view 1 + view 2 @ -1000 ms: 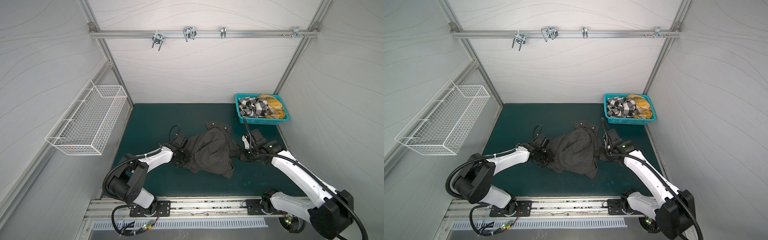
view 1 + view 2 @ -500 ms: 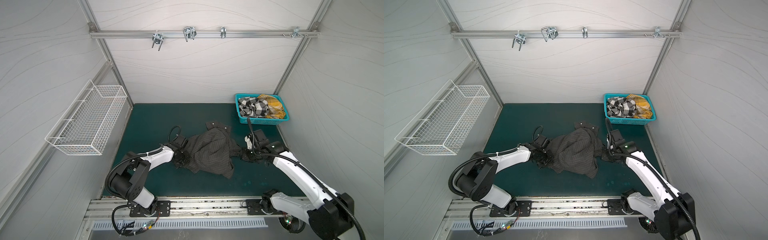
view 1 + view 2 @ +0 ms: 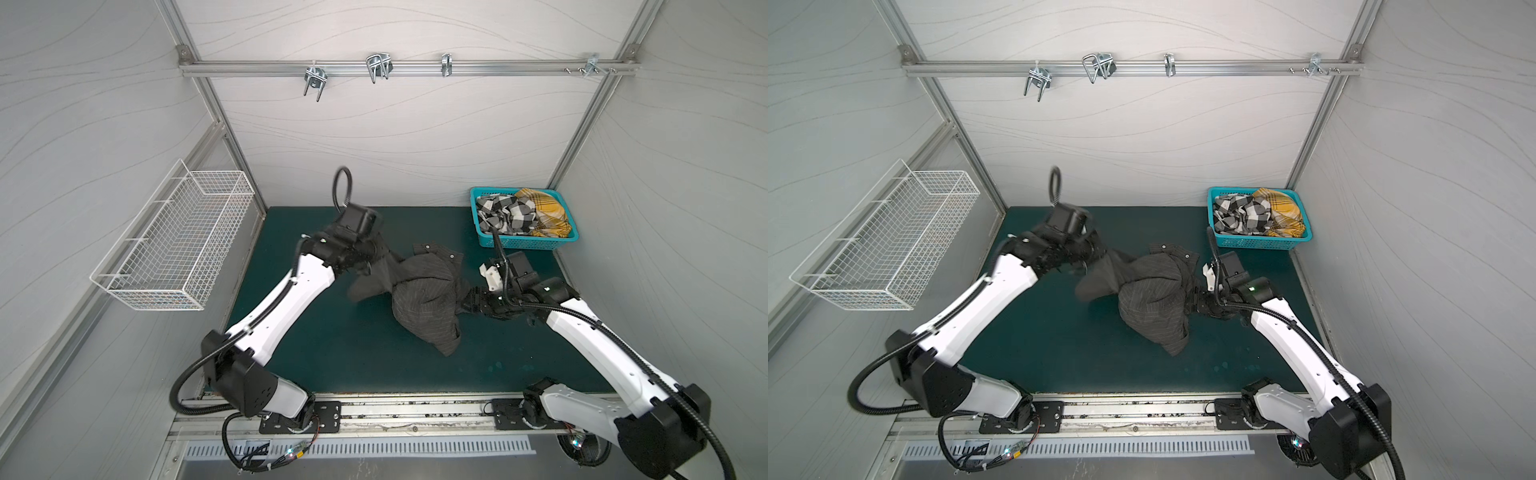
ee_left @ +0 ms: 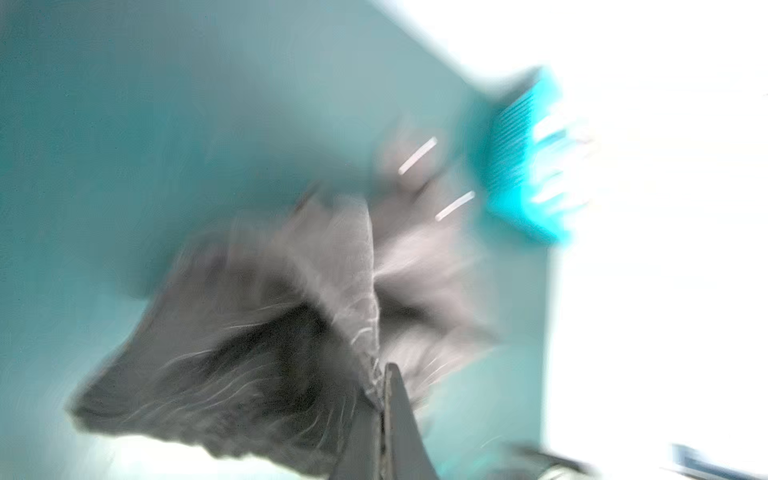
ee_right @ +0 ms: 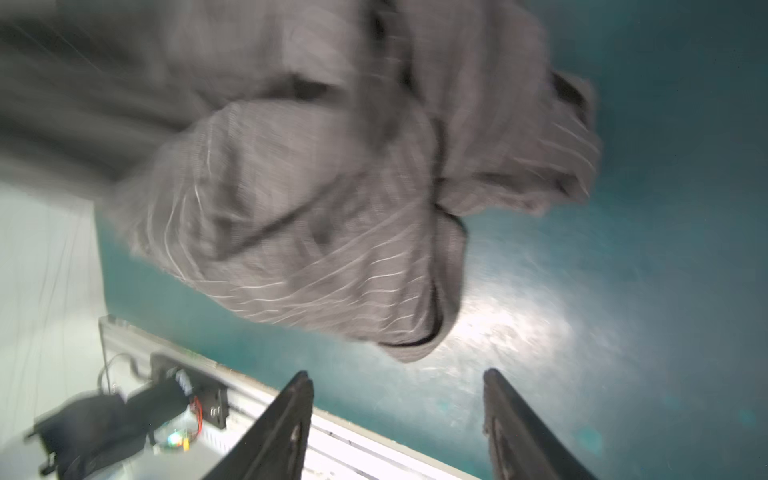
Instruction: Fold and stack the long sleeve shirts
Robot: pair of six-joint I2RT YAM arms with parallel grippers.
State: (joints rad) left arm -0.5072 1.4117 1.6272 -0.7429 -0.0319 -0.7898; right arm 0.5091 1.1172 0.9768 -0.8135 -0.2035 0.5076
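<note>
Your left hand, clamped on one end of the charcoal pinstriped shirt, holds it above the green bench, apparently to spread it, while your right hand stands open and empty alongside.

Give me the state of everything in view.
Pinstriped shirt: crumpled on mat, one end lifted.
Left gripper: shut on that end, raised.
Right gripper: open, holding nothing, beside the shirt.
Teal basket: upright, holding two shirts.
Checked shirt: bunched inside it.
Yellow shirt: bunched inside it.
Wire basket: hung on wall, nothing in it.
</note>
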